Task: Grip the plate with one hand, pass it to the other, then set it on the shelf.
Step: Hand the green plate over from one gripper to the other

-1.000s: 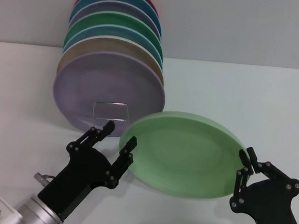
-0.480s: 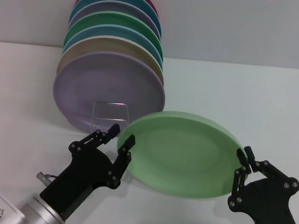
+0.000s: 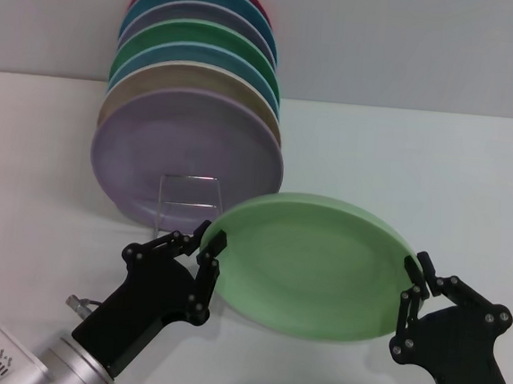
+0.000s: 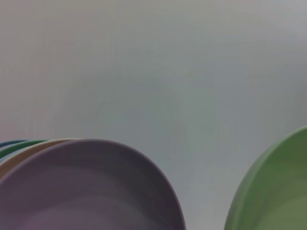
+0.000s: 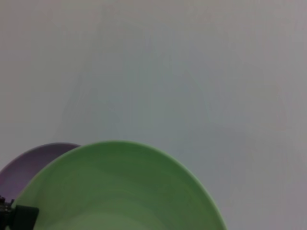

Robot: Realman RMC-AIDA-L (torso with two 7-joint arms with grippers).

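Observation:
The light green plate (image 3: pixel 309 264) hangs tilted above the table, in front of the rack; it also fills the low part of the right wrist view (image 5: pixel 120 187) and one edge of the left wrist view (image 4: pixel 273 191). My right gripper (image 3: pixel 416 280) is shut on its right rim. At the opposite rim, my left gripper (image 3: pixel 209 236) has one finger behind the plate and one in front, still closing on the edge. The shelf (image 3: pixel 190 177), a thin wire rack, shows its squared front loop just behind the plate's left side.
Several coloured plates stand upright in a row on the rack, the lilac plate (image 3: pixel 188 150) foremost, with a darker green plate (image 3: pixel 198 36) further back. The lilac plate (image 4: pixel 86 187) is close to the left wrist. White table extends to the right of the rack.
The left gripper's fingers have closed in from wide apart around the plate's left rim. The plate and the right gripper have shifted only slightly.

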